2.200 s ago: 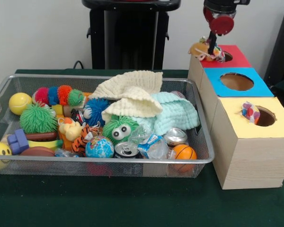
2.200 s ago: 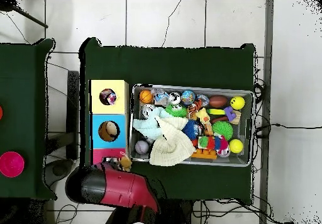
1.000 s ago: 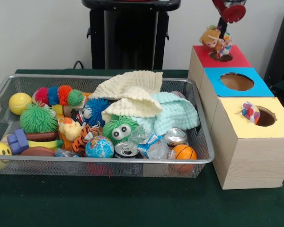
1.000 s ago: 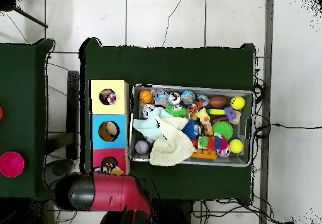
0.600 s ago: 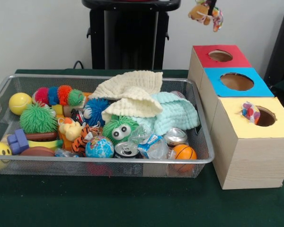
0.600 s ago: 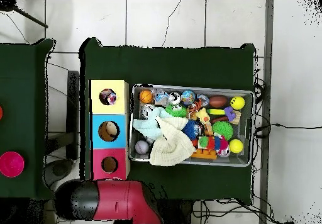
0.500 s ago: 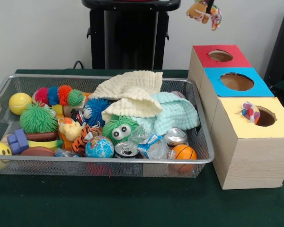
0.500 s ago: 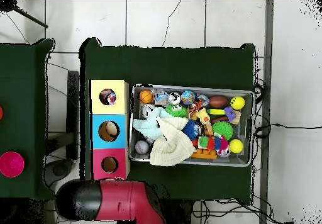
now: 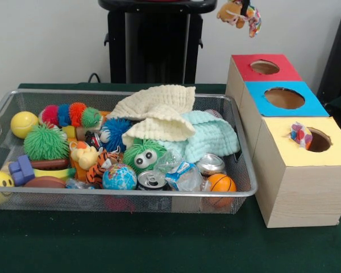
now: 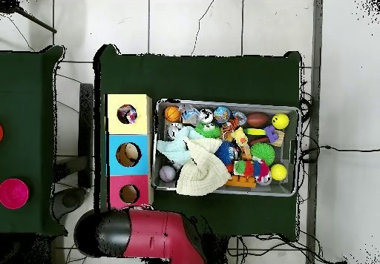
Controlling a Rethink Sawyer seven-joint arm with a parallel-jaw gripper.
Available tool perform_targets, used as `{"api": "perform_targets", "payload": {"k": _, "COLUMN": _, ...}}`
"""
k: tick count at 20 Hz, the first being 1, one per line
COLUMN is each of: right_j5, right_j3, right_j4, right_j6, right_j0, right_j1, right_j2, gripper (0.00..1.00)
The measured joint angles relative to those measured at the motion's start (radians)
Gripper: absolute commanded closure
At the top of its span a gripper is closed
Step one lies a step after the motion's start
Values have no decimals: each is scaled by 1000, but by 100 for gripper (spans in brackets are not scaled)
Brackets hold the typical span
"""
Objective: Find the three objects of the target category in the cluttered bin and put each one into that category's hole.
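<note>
Across the green table (image 9: 159, 250), the largest thing is the bin (image 9: 131, 194), full of balls, cans and toys, and beside it stand 3 wooden boxes in a row. Of the task's cloths, the cream waffle cloth (image 9: 159, 102) lies on top of the pile at the back of the bin, resting partly on a mint cloth (image 9: 213, 136). This is 1 risk: a grasp there can catch both and drag the wrong one out, and the waffle cloth looks big for the hole (image 9: 318, 139) in the yellow-topped box (image 9: 298, 193). A dotted cloth (image 9: 299, 135) sits on the edge of this hole, not fully inside, so it can block the next piece or be pulled out again. The arm (image 10: 141, 235) is drawn back at the table's edge, and its gripper (image 9: 245, 4) shows only as a dark tip at the top of the front view. It appears closed on the hanging bundle (image 9: 238, 12), a small plush toy in a colourful outfit, high above the boxes. Which part of the toy it really pinches I cannot tell. The toy can slip and drop outside.
</note>
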Motion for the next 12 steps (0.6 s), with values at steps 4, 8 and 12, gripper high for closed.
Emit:
{"api": "perform_targets", "payload": {"k": 4, "right_j5": -21, "right_j3": -1, "right_j4": 0, "right_j6": 0, "right_j0": 12, "right_j1": 26, "right_j2": 2, "gripper": 100}}
{"api": "perform_targets", "payload": {"k": 8, "right_j5": -28, "right_j3": -4, "right_j4": 4, "right_j6": 0, "right_j0": 32, "right_j1": 53, "right_j2": 3, "gripper": 100}}
{"api": "perform_targets", "payload": {"k": 12, "right_j5": -58, "right_j3": -4, "right_j4": 30, "right_j6": 0, "right_j0": 63, "right_j1": 82, "right_j2": 4, "gripper": 100}}
